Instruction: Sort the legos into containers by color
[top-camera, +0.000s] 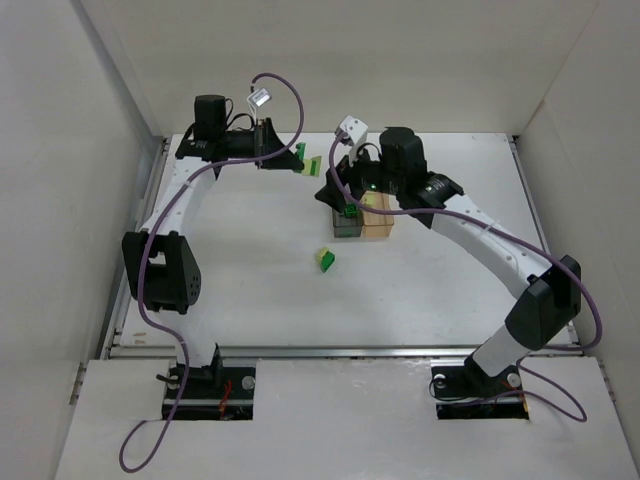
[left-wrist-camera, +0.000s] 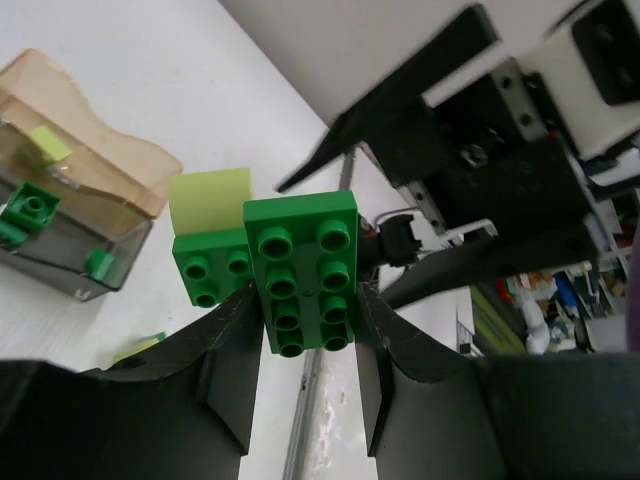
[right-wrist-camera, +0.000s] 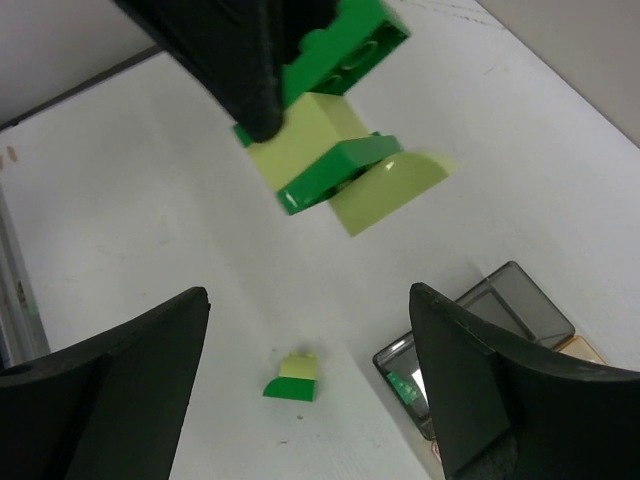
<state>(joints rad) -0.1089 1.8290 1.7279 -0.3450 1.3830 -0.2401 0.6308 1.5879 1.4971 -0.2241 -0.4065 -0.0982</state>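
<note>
My left gripper (left-wrist-camera: 305, 300) is shut on a dark green lego (left-wrist-camera: 303, 270) that belongs to a joined cluster, with another dark green brick (left-wrist-camera: 212, 265) and a pale yellow-green one (left-wrist-camera: 210, 198) stuck to it. The cluster (top-camera: 303, 157) hangs above the table's far side. My right gripper (right-wrist-camera: 308, 295) is open and holds nothing. It hovers (top-camera: 338, 190) over the two adjoining containers, smoky grey (top-camera: 347, 224) and pale orange (top-camera: 378, 220). Dark green bricks (left-wrist-camera: 30, 208) lie in the grey box and a pale one (left-wrist-camera: 48, 143) in the orange. A small two-colour lego (top-camera: 326, 258) lies loose on the table.
White walls close in the table at the back and on both sides. The right arm's wrist (left-wrist-camera: 480, 130) is close beside the held cluster. The loose lego (right-wrist-camera: 292, 380) lies in front of the grey container (right-wrist-camera: 500, 310).
</note>
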